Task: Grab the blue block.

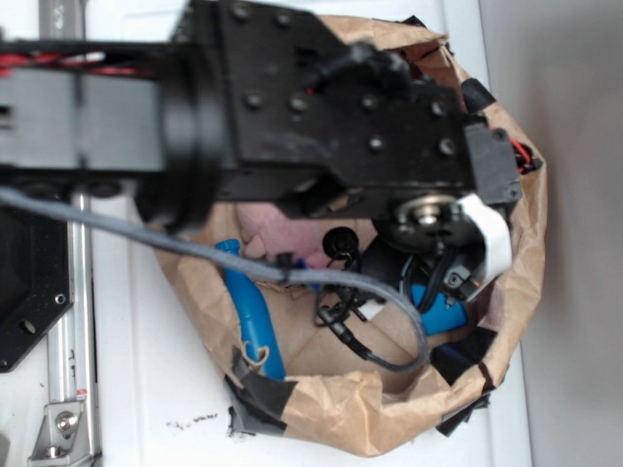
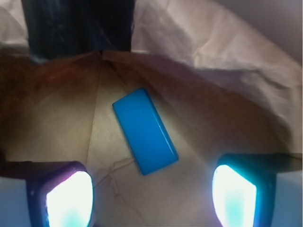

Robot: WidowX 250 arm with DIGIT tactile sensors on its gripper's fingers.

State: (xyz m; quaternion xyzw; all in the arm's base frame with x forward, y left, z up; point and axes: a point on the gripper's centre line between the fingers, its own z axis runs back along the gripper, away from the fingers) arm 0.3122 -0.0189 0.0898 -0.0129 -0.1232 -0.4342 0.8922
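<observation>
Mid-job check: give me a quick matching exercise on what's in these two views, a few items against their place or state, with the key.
Items:
1. blue block
2. claw
3. long blue toy
4. pink plush

Descriptions:
A. open, fingers glowing at the wrist view's bottom corners
B. lying flat and diagonal on the bag floor, ungrasped
C. mostly hidden under the arm in the exterior view
D. along the paper bag's left inner wall, exterior view

Pairs: 1-B, 2-A, 3-D, 4-C
</observation>
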